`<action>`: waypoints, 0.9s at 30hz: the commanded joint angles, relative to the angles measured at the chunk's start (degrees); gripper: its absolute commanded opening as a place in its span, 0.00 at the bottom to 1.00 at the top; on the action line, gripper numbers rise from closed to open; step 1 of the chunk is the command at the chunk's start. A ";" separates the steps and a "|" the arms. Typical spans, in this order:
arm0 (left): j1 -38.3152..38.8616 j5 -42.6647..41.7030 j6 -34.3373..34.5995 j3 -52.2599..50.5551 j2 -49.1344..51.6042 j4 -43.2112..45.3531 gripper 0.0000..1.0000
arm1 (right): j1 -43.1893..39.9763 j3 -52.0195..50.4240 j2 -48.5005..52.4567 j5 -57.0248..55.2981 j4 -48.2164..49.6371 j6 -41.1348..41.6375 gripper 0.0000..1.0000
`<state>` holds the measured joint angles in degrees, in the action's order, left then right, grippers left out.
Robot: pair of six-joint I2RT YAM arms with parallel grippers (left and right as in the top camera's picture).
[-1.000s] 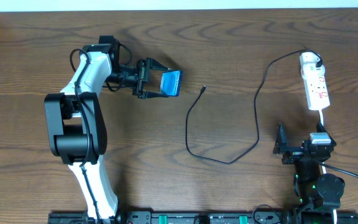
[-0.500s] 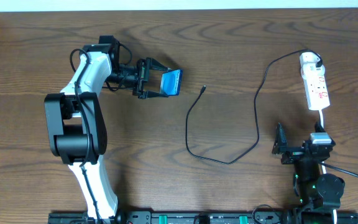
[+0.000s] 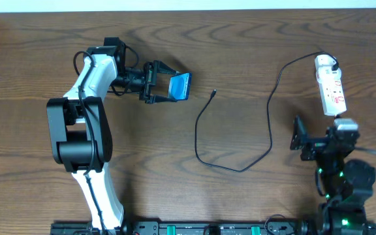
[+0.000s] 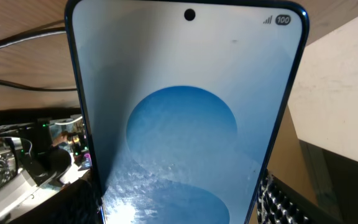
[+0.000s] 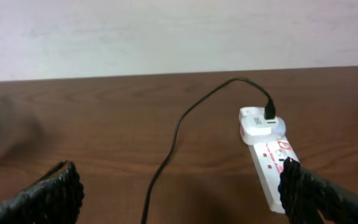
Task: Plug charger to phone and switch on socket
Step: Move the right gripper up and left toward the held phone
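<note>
We find the left gripper (image 3: 164, 87) closed on the slim rectangular smartphone with the lit blue screen (image 3: 181, 86). The phone is pinched between the two fingers and raised at a tilt over the brown wooden table (image 3: 240, 46). In the left wrist view the phone (image 4: 188, 124) fills the frame. Its screen faces the camera, its punch-hole end points away from the wrist, and a ribbed black finger pad (image 4: 279, 200) shows at its lower right edge.

We find the right gripper (image 3: 315, 138) spread wide and holding nothing. In the right wrist view its fingertips (image 5: 55, 198) stand at opposite edges of the frame, with the cable and the power strip in view between them.

The long thin black charger cable (image 3: 269, 124) lies loose on the table between the two arms. Its small plug tip (image 3: 213, 93) rests free, near the phone on the side toward the right arm but not touching it. From there the cable loops toward the robot base, then rises and arcs over to the black-and-white adapter (image 5: 261, 124).

The adapter is seated in the far end of the elongated white power strip with red markings (image 3: 331, 91). The strip lies just ahead of the right gripper and untouched by it.
</note>
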<state>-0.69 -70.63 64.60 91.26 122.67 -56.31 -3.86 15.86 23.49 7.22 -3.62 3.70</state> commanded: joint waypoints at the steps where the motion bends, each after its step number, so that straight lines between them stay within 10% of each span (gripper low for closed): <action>1: -0.20 -2.86 0.66 1.81 -2.58 -0.17 0.57 | -1.68 7.41 9.09 2.86 -0.04 0.48 0.99; 27: -0.17 -1.05 3.78 1.81 -2.58 -0.17 0.57 | -5.03 72.63 60.17 25.51 -43.50 -7.91 0.99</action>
<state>-0.69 -70.52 66.39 91.33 122.67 -56.34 -9.74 84.18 82.11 30.33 -47.16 -3.03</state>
